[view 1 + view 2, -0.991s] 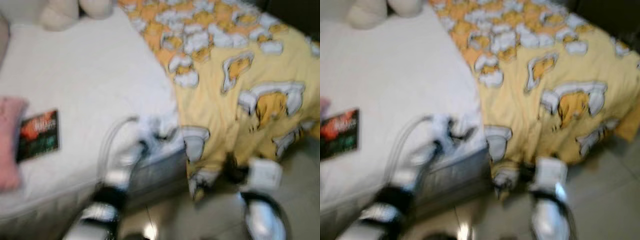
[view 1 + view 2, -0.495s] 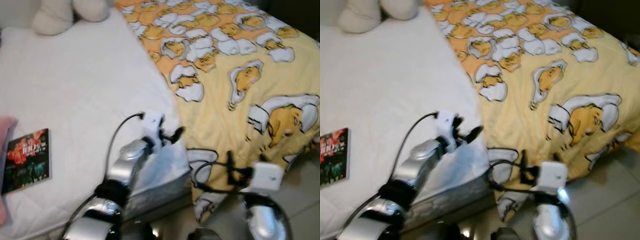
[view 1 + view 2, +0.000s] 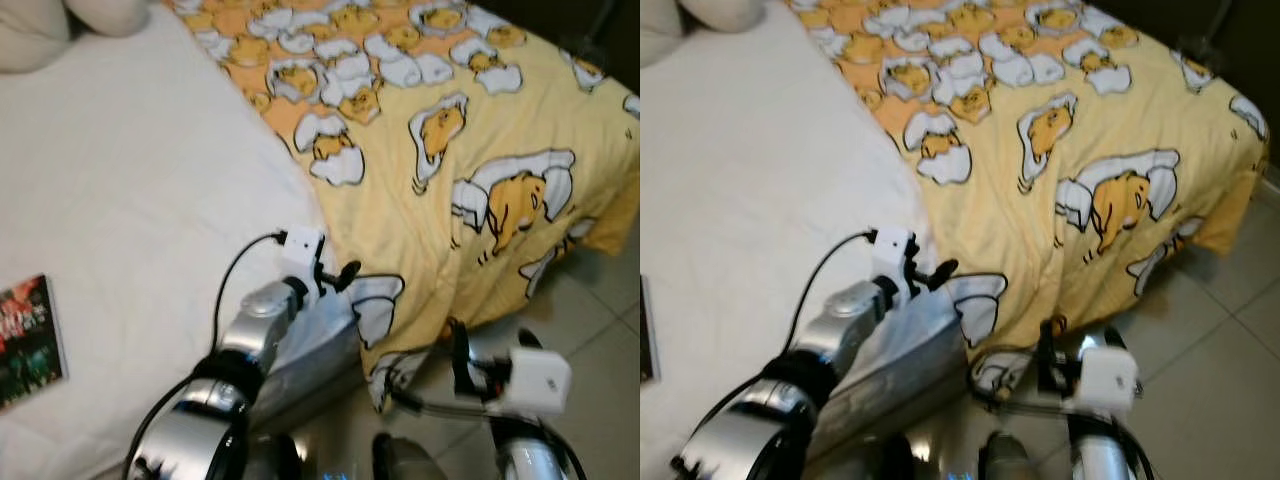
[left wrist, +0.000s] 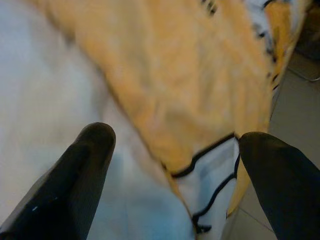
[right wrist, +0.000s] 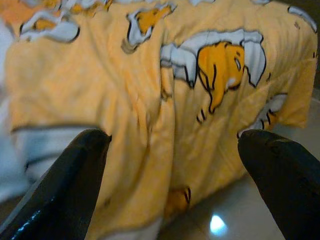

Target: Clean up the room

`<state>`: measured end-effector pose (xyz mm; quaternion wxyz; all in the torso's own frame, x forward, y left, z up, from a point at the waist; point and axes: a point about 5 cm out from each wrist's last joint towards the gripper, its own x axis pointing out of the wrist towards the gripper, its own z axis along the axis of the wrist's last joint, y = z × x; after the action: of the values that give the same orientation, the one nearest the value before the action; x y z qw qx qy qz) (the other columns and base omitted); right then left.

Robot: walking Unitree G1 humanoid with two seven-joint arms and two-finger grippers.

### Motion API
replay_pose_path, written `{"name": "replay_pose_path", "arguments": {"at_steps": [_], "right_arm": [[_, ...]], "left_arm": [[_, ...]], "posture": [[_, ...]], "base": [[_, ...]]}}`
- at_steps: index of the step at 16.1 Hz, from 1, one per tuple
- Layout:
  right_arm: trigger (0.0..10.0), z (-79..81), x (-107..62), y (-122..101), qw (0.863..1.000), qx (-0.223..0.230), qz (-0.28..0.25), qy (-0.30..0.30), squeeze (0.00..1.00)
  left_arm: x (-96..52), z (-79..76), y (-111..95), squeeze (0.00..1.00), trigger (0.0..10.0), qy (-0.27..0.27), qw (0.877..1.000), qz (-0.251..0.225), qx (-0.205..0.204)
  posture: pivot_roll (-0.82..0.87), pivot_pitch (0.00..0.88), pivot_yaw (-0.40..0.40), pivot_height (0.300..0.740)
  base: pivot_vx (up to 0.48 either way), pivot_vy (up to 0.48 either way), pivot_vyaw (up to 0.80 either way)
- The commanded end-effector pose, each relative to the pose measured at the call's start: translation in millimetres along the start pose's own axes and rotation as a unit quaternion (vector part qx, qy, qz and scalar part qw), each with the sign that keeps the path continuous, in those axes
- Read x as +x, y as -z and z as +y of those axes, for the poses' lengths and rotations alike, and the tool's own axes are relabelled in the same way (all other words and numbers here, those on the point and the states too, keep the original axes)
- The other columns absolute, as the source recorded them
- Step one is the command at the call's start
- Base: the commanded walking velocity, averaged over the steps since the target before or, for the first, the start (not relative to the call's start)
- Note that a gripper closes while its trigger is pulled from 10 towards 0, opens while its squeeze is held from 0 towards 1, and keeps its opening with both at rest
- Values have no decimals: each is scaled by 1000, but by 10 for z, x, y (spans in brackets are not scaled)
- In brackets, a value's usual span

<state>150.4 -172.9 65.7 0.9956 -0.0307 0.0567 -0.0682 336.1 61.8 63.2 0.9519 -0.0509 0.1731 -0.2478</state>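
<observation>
A yellow blanket (image 3: 470, 150) printed with cartoon egg figures covers the right side of the bed and hangs over its foot toward the floor. The white mattress (image 3: 130, 200) lies bare to its left. My left gripper (image 3: 340, 275) is open at the bed's corner, and in the left wrist view the blanket's edge (image 4: 200, 150) lies between its fingers (image 4: 95, 145). Lower down, my right gripper (image 3: 458, 345) is open in front of the hanging blanket (image 5: 150, 100), apart from it.
A dark book (image 3: 30, 335) lies on the mattress at the far left. A cream plush or pillow (image 3: 40, 25) sits at the head of the bed. Beige tiled floor (image 3: 600, 310) runs along the bed's foot on the right.
The camera has swung right and steadied, so the book slid toward the picture's left edge. Both grippers have moved a little lower by the blanket's edge.
</observation>
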Motion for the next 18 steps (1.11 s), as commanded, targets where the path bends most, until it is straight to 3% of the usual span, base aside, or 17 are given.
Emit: {"name": "replay_pose_path", "arguments": {"at_steps": [1,2,4,5,6,7,10,11,12,13,16,17,18], "right_arm": [[10000,13,-73,-19,1000,-4,9,-9,302],[10000,7,-125,-21,1000,-6,14,-11,302],[10000,-36,-398,-21,999,-7,41,-3,302],[10000,-21,-547,-8,998,-5,59,-2,302],[10000,-10,-592,-8,998,-5,66,-3,302],[10000,37,-735,-30,996,-3,83,-6,298],[10000,14,-781,-49,996,-2,89,6,302],[10000,16,-779,-49,996,-2,89,7,298],[10000,32,-758,-54,996,0,88,6,302],[10000,32,-758,-54,996,0,88,6,302],[10000,67,-682,-24,996,3,86,2,298],[10000,58,-632,3,996,5,85,2,302],[10000,52,-567,10,997,8,81,2,302]], "left_arm": [[13,-2,79,0,10000,-22,1000,19,-2],[26,-18,82,0,10000,-27,999,21,2],[73,-115,110,0,10000,-48,999,25,8],[98,-205,146,0,10000,-46,998,32,-9],[105,-228,154,0,10000,-47,998,34,-16],[140,-294,124,0,10000,-49,997,28,-58],[171,-377,64,0,10000,-28,997,13,-64],[172,-386,66,0,0,-25,997,12,-66],[177,-435,67,0,0,0,995,6,-99],[177,-435,67,0,0,0,995,6,-99],[174,-531,119,0,0,52,977,11,-208],[162,-587,148,0,0,86,969,11,-231],[146,-641,189,0,0,116,967,16,-226]], "posture": [[-183,324,37,740],[-195,342,32,740],[-262,427,13,740],[-282,447,8,740],[-282,447,8,740],[-321,474,8,740],[-313,468,23,740],[-310,467,26,740],[-296,459,33,740],[-296,459,33,740],[-268,431,41,740],[-256,416,44,740],[-239,399,49,740]], "base": [[0,0,0],[0,0,0],[0,0,0],[0,0,0],[0,0,0],[0,0,0],[0,0,0],[0,0,0],[0,0,0],[0,0,0],[0,0,0],[0,0,0],[0,0,0]]}}
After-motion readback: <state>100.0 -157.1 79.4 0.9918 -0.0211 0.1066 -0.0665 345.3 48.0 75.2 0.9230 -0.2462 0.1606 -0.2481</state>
